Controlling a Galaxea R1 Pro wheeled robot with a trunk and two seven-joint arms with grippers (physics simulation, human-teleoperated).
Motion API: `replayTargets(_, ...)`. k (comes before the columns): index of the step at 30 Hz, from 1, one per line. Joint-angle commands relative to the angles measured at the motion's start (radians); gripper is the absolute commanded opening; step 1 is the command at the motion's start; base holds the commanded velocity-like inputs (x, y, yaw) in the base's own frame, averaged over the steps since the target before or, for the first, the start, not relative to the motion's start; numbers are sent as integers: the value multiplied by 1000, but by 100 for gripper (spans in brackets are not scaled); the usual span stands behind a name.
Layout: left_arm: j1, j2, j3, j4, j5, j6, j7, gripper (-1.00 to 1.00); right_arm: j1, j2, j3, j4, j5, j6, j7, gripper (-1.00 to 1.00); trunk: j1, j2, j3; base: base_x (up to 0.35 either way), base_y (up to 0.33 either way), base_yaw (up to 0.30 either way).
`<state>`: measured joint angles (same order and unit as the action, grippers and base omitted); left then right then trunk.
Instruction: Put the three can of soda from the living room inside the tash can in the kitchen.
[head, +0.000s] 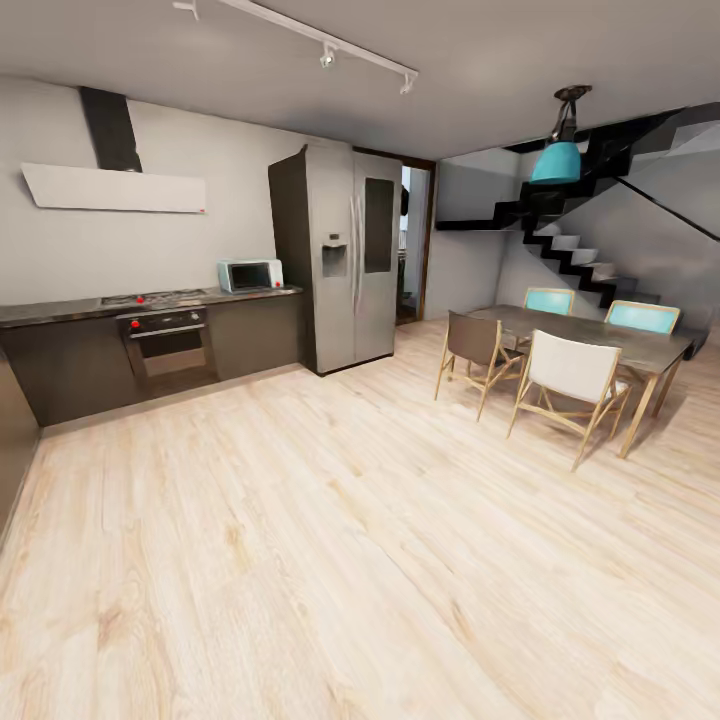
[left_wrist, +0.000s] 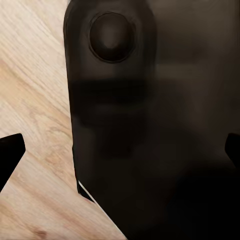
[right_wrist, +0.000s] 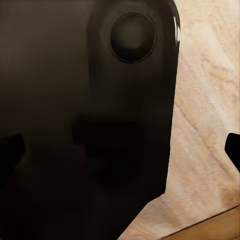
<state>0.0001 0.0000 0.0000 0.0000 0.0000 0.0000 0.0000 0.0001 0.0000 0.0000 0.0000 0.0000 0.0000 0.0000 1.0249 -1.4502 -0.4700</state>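
Observation:
The kitchen lies ahead at the left, with dark grey cabinets (head: 255, 335), a built-in oven (head: 165, 345), a teal microwave (head: 250, 274), a white hood (head: 115, 188) and a steel double-door fridge (head: 350, 260). The soda cans, the trash can and the living room are out of view. In the left wrist view my left gripper (left_wrist: 122, 155) is open, its dark fingertips (left_wrist: 10, 155) far apart over my black base and the wood floor. My right gripper (right_wrist: 122, 155) is open too, with nothing between its fingertips (right_wrist: 234, 150).
A dining table (head: 640, 350) with several chairs (head: 570, 380) stands at the right, under a teal pendant lamp (head: 557, 160). Black stairs (head: 580, 255) rise behind it. A doorway (head: 412, 245) opens beside the fridge. Light wood floor (head: 350, 520) stretches wide between me and the cabinets.

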Motion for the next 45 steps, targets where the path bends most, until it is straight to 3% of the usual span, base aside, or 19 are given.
replayTargets(1, 0, 0, 0, 0, 0, 0, 0, 100, 0, 0, 0, 0, 0, 0, 0, 100, 0, 0, 0, 0, 0, 0)
replayTargets(4, 0, -17, 5, 1, 0, 6, -6, 100, -2, 17, 12, 5, 8, 13, 7, 100, 0, 0, 0, 0, 0, 0)
replayTargets(26, 0, -17, 5, 1, 0, 6, -6, 100, -2, 17, 12, 5, 8, 13, 7, 100, 0, 0, 0, 0, 0, 0)
replayTargets(29, -17, -2, 0, -16, 3, -5, 3, 100, -19, 0, 14, -12, 12, -3, 19, 100, 0, 0, 0, 0, 0, 0)
replayTargets(38, -69, 4, -8, -67, 3, -10, -2, 100, -71, -48, 15, -64, 9, -47, 69, 100, 0, 0, 0, 0, 0, 0)
replayTargets(39, -72, 4, -8, -860, 2, -10, -2, 100, -108, -48, 15, -741, 8, -46, 222, 100, 0, 0, 0, 0, 0, 0)
replayTargets(45, -68, 8, -9, -1119, 0, -12, -8, 100, -103, -48, 15, -1065, 12, -31, 231, 100, 0, 0, 0, 0, 0, 0)
